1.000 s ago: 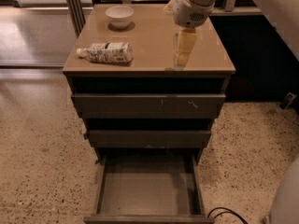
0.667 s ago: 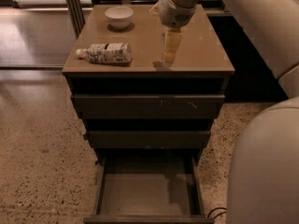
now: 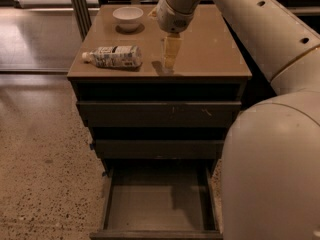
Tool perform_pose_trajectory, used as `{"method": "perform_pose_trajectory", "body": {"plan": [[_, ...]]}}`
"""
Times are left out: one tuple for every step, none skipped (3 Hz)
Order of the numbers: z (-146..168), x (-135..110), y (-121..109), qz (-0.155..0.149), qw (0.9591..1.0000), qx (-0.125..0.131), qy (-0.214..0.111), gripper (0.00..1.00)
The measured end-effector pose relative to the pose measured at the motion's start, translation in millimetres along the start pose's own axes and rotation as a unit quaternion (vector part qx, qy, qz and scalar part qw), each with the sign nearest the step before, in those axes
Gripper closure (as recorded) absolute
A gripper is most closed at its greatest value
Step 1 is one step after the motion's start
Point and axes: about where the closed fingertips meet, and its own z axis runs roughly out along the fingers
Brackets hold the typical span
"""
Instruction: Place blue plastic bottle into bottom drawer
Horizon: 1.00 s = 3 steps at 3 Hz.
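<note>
Barely begun: the blue plastic bottle [image 3: 114, 57] lies ungrasped near the front-left corner of the tabletop [image 3: 210, 44]. The gripper [image 3: 171, 53] hangs beside it, its spread impossible to tell, and the bottom drawer [image 3: 160, 206] stands open, awaiting it.

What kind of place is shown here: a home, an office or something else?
Probably an office or lab-like indoor room: speckled polished floor, a three-drawer cabinet with its bottom drawer open. The end effector hangs low over the cabinet top, beside the blue plastic bottle.
</note>
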Motion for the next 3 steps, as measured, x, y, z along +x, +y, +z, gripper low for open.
{"method": "perform_pose_trajectory", "body": {"plan": [[20, -7, -19, -0.016, 0.9996, 0.01, -0.02, 0.0], [46, -15, -41, -0.034, 0.9986, 0.015, -0.037, 0.0], [69, -28, -56, -0.051, 0.997, 0.013, -0.057, 0.0]]}}
